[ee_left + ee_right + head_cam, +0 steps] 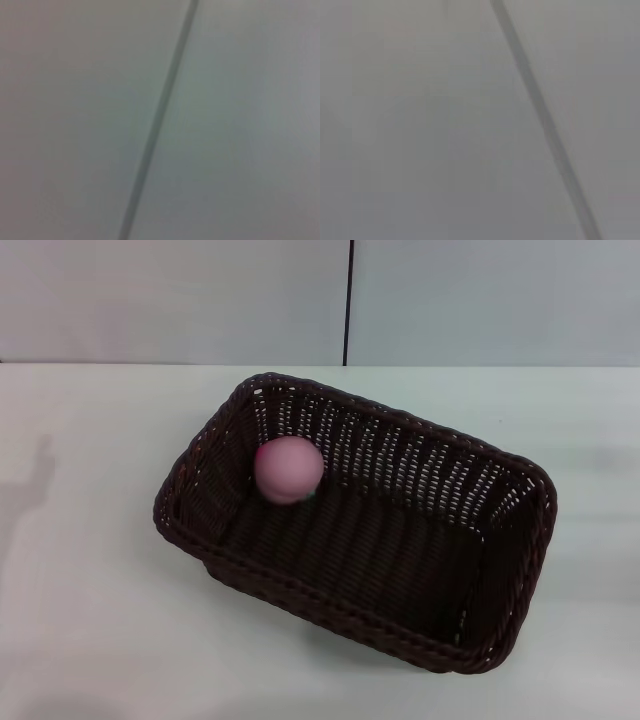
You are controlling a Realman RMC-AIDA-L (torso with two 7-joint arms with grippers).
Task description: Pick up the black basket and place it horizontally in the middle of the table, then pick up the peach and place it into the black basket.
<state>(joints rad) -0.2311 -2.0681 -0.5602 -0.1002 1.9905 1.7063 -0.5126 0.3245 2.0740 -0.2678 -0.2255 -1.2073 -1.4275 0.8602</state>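
Observation:
The black basket (pixel 400 570) is a large dark woven basket lying on the white table (pixel 90 620) near its middle, turned a little askew. The pink peach (pixel 288 469) sits inside the basket at its far left end, close to the back wall. Neither gripper shows in the head view. The left wrist view and the right wrist view show only a plain grey wall with a dark seam; no fingers, basket or peach show there.
A grey wall with a dark vertical seam (pixel 348 300) stands behind the table's far edge. A faint shadow (pixel 35 485) lies on the table at the far left.

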